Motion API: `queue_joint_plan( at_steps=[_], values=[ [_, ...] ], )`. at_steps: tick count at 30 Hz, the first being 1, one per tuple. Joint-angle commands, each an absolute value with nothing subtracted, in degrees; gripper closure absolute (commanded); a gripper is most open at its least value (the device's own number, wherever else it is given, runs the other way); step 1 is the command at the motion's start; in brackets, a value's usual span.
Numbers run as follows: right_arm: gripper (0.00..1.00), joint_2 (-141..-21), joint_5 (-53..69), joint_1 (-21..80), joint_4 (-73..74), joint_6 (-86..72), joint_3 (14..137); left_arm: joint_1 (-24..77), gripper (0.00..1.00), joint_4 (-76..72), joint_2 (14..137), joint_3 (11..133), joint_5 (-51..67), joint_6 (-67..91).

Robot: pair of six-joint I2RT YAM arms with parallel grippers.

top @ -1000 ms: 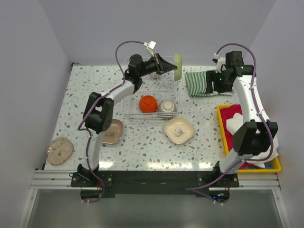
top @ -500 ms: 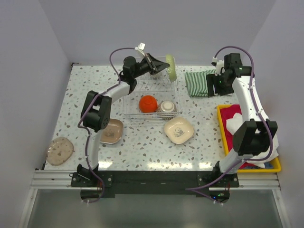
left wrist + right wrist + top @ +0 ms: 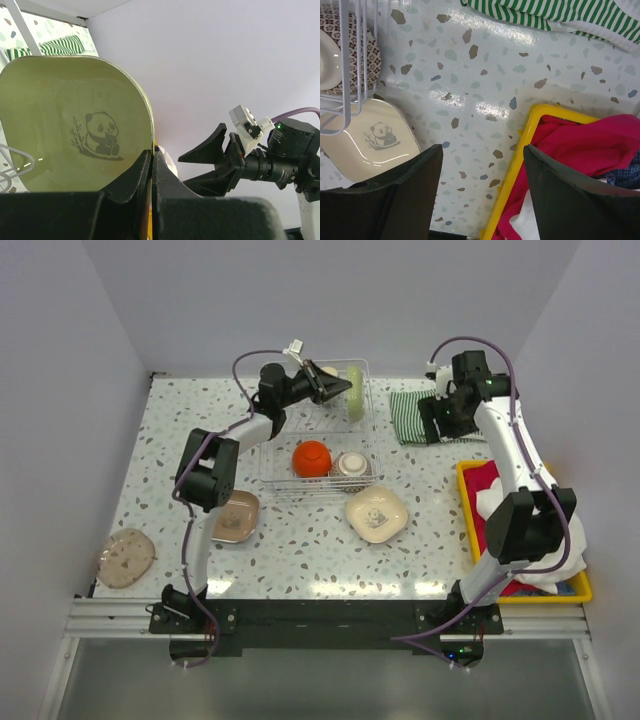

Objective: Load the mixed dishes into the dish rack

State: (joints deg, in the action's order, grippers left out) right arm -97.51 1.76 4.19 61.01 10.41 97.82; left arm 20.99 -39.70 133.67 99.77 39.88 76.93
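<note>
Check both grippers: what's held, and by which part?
Left gripper pinches the pale green rounded-square plate with a panda print by its rim, jaws closed across the edge. Right gripper is open and holds nothing.

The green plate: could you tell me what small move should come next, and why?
Probably lower it. The left gripper is shut on the green plate, held on edge over the far end of the dish rack, apparently not yet seated.

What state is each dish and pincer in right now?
left pincer, shut on the green plate
green plate, held on edge over the dish rack
right pincer, open, empty
orange bowl, inside the rack
brown-patterned white bowl, inside the rack
cream plate, flat on table
brown plate, flat on table
pale round plate, flat on table
</note>
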Motion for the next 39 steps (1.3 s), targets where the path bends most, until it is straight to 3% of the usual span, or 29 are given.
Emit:
queue_joint_plan(
  at_steps=[1, 19, 28, 29, 32, 39],
  values=[
    [0.3, -97.91, 0.18, 6.32, 61.17, 12.13, 100.28, 20.39, 1.0, -38.06, 136.66, 102.74, 40.6, 76.2],
    [0.3, -101.25, -2.37, 13.01, 61.79, 14.06, 102.22, 21.27, 1.0, -45.87, 141.59, 108.64, 43.76, 75.85],
    [0.3, -102.83, -3.25, 15.91, 61.61, 14.68, 103.09, 20.83, 1.0, -42.55, 140.45, 107.84, 41.4, 76.99],
    [0.3, -103.01, -3.25, 16.43, 61.61, 14.76, 103.62, 20.74, 0.92, -42.1, 140.36, 107.93, 40.96, 76.64],
    [0.3, -103.45, -3.43, 16.96, 61.61, 14.77, 104.15, 20.65, 0.8, -39.91, 139.84, 108.02, 39.82, 76.29],
    [0.29, -102.75, -3.6, 17.23, 61.44, 14.77, 103.45, 20.65, 0.64, -36.92, 138.17, 109.25, 36.83, 75.42]
  ],
)
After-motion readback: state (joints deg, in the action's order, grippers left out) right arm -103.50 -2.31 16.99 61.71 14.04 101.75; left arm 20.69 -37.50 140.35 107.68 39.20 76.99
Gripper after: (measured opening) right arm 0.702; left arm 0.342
